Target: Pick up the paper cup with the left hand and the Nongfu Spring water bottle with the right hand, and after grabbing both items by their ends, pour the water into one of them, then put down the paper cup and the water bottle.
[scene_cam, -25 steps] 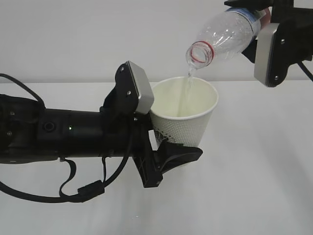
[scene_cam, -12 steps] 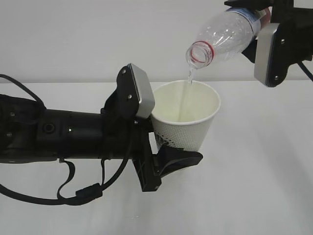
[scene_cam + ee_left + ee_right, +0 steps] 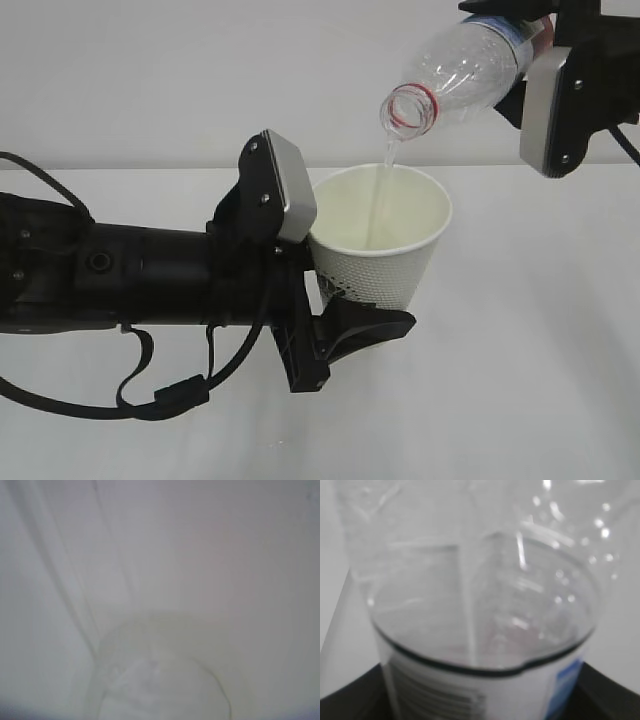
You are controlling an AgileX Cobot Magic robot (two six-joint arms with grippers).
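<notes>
My left gripper (image 3: pixel 362 300) is shut on the white dimpled paper cup (image 3: pixel 385 262), which it holds upright above the table, one black finger (image 3: pixel 365 322) under its wall. The Nongfu Spring water bottle (image 3: pixel 465 68) hangs tilted, mouth down and to the left over the cup, with my right gripper (image 3: pixel 537 42) shut on its label end. A thin stream of water (image 3: pixel 385 165) falls from the red-ringed mouth into the cup. The cup's cream inside (image 3: pixel 165 630) fills the blurred left wrist view. The bottle's clear body (image 3: pixel 480 605) fills the right wrist view.
A white table (image 3: pixel 530 380) lies under both arms, with a plain white wall behind. The thick black left arm (image 3: pixel 120 275) and its loose cables (image 3: pixel 150 395) stretch across the left half.
The left gripper and cup have barely moved. Water keeps running from the bottle into the cup. The right arm holds still.
</notes>
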